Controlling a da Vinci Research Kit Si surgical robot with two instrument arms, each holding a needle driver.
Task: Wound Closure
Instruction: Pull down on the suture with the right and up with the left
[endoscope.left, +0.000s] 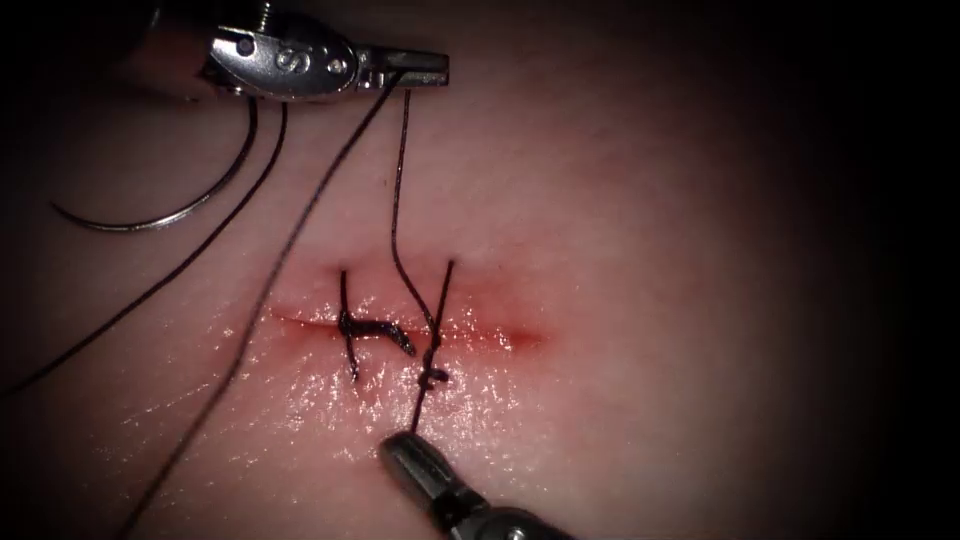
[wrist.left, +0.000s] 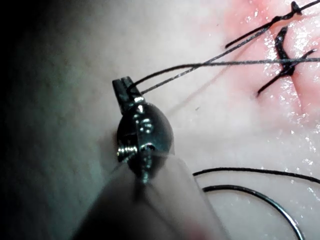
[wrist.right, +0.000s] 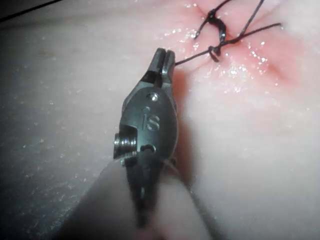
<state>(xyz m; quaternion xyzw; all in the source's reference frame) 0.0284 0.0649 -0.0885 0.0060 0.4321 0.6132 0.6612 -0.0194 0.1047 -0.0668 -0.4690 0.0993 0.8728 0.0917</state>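
My left tool (endoscope.left: 425, 70) reaches in from the upper left, jaws shut on the thread (endoscope.left: 398, 190) that runs down to the knot (endoscope.left: 432, 378). The left wrist view shows the same hold, left tool (wrist.left: 122, 87) shut on the thread (wrist.left: 240, 62). Below the cut (endoscope.left: 500, 335), my right tool (endoscope.left: 398, 450) is shut on the short thread end coming off the knot, as the right wrist view confirms with the right tool (wrist.right: 164, 57) and the knot (wrist.right: 215, 50). The curved needle (endoscope.left: 150, 218) lies loose on the tissue, left of the cut, held by nothing; needle (wrist.left: 270, 205).
A finished stitch (endoscope.left: 347, 325) crosses the left part of the cut. Long slack thread (endoscope.left: 230, 365) trails across the tissue toward the lower left. Red fluid (endoscope.left: 525, 338) marks the cut's right end.
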